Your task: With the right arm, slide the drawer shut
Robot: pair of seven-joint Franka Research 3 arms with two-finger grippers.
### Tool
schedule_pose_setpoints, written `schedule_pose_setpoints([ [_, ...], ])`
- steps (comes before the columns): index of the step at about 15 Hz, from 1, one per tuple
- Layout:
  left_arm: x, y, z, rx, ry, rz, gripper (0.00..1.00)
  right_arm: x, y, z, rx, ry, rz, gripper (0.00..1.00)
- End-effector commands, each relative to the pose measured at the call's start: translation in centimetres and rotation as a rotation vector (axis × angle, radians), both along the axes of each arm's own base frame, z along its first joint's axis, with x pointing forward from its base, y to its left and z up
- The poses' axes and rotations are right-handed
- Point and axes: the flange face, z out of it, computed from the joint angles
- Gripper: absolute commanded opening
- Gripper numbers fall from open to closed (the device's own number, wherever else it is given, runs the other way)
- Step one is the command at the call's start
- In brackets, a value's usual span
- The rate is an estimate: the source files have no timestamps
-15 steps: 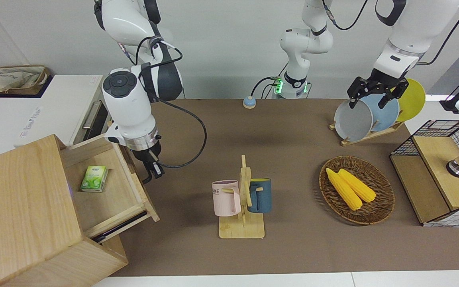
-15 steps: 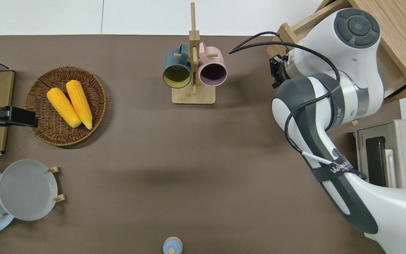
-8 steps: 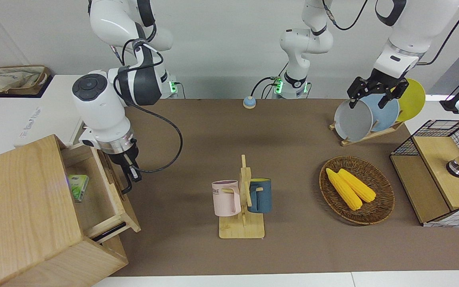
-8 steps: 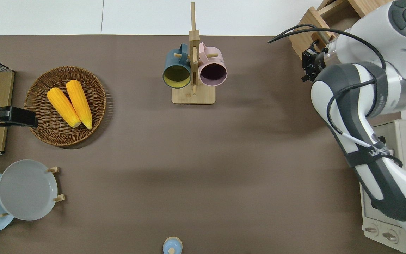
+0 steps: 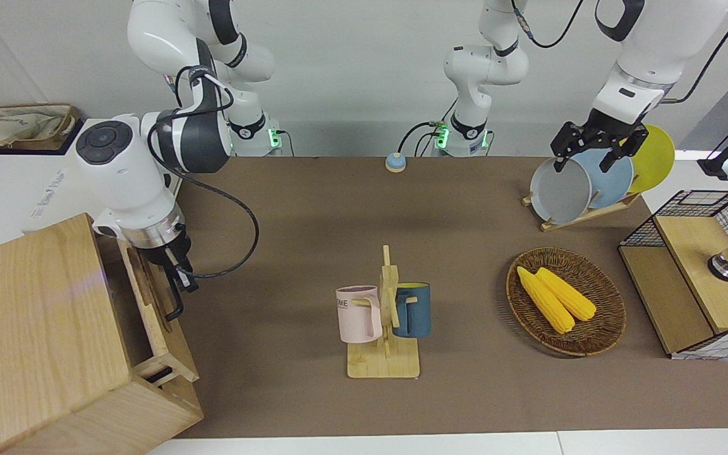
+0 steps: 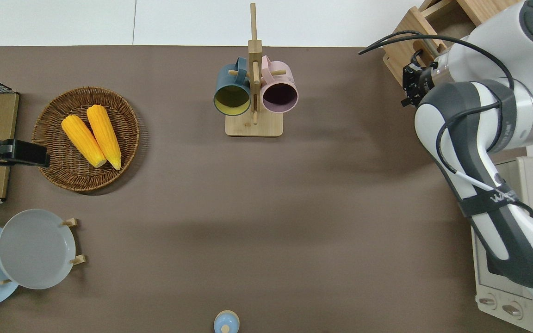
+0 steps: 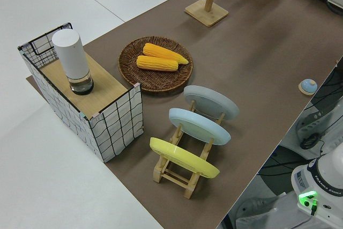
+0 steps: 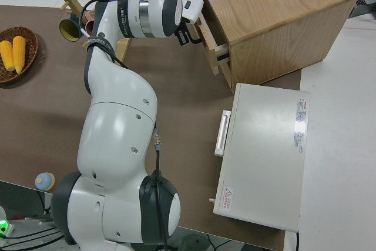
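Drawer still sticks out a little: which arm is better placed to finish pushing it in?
Right. Its claw is at the drawer front, by the black handle. The left arm is parked at the table's opposite end.
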Motion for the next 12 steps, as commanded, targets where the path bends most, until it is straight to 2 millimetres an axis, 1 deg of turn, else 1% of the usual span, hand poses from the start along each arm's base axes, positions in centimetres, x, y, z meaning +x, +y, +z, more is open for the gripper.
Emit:
schedule_pose_setpoints([
  [1,0.4,0.0,0.2,0.016,-0.008,-0.008,1.0,0.4,-2.4,-0.3,0.008,-0.018,0.047,0.0],
  [7,0.4,0.0,0.2,0.016,-0.008,-0.008,1.0,0.3,-4.9,-0.5,0.005,-0.013,0.049,0.0],
  [8,0.4,0.0,0.2,0.016,-0.008,-0.008,1.0,0.3,-5.8,-0.5,0.004,-0.013,0.051,0.0],
  [12,0.4,0.0,0.2,0.016,-0.008,-0.008,1.0,0.4,-6.9,-0.9,0.003,-0.012,0.06,0.0],
])
